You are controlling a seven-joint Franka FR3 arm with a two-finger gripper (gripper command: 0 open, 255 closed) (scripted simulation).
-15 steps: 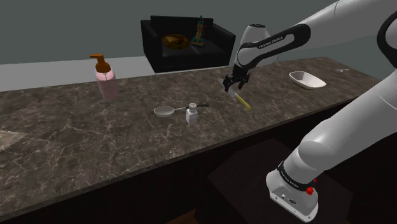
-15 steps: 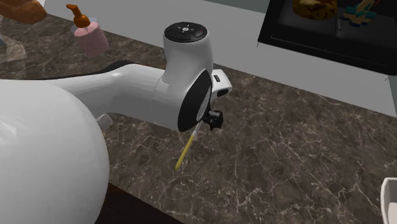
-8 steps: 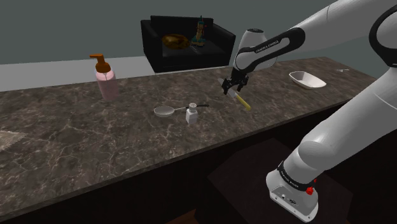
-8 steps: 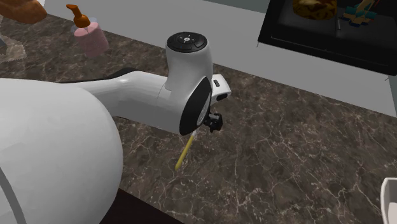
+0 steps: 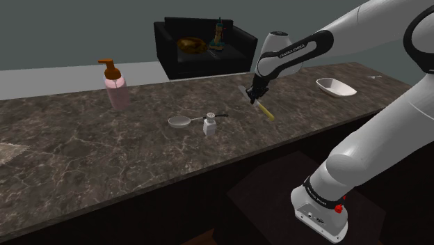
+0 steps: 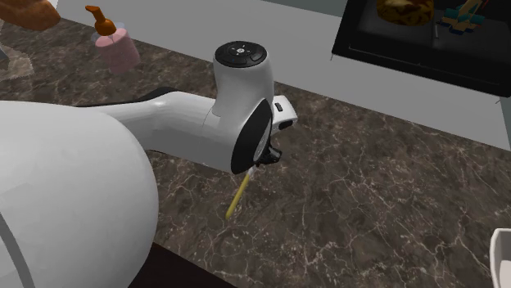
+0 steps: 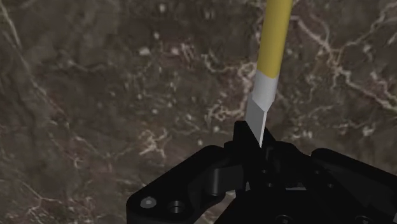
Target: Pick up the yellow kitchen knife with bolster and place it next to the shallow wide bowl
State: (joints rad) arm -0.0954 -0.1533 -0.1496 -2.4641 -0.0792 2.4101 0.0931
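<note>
Claw (image 7: pixel 256 141) clamped on the blade end of the yellow-handled kitchen knife (image 7: pixel 273 44), handle sticking out free, probably for carrying to the shallow white bowl (image 5: pixel 336 87), well apart.

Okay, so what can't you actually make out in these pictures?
The knife tip: wrist view, hidden between the gripper fingers.
The gripper: second exterior view, mostly behind the white arm.
The bowl: second exterior view, cut off by the right edge.
Things on the sofa: shoulder view, too small to name.
</note>
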